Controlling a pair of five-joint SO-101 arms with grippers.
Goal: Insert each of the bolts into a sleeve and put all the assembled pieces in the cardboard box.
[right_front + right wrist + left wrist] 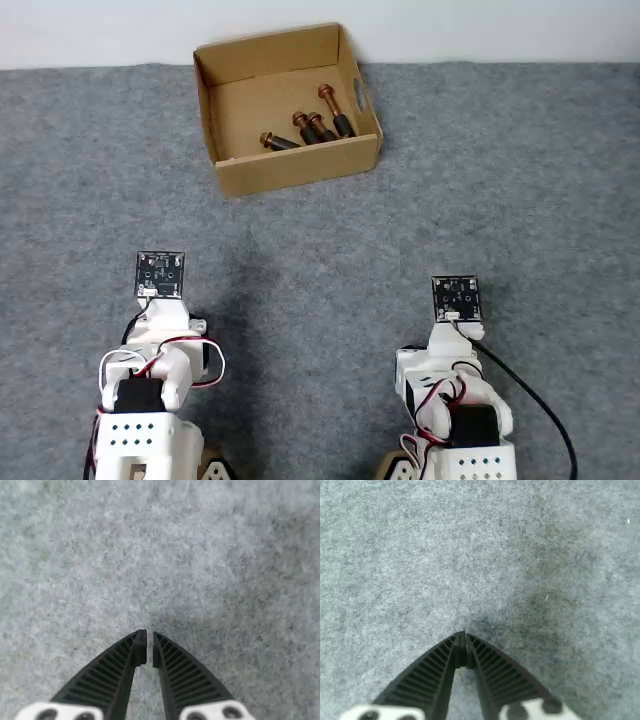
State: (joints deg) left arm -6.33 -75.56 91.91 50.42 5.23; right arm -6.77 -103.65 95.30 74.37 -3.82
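Observation:
The cardboard box (300, 168) stands at the far side of the table, a little left of centre. Inside it lie several bolts pushed into dark sleeves (312, 128), clustered toward its right half. Both arms sit folded back at the near edge, far from the box. The left arm (160, 335) is at the near left and the right arm (455, 350) at the near right. My left gripper (465, 640) hangs over bare carpet, shut with its tips touching and nothing held. My right gripper (147, 640) is shut too, with a hair's gap at the tips and nothing between them.
Grey carpet (420, 200) covers the table between the arms and the box. A white wall (500, 30) runs along the far edge behind the box.

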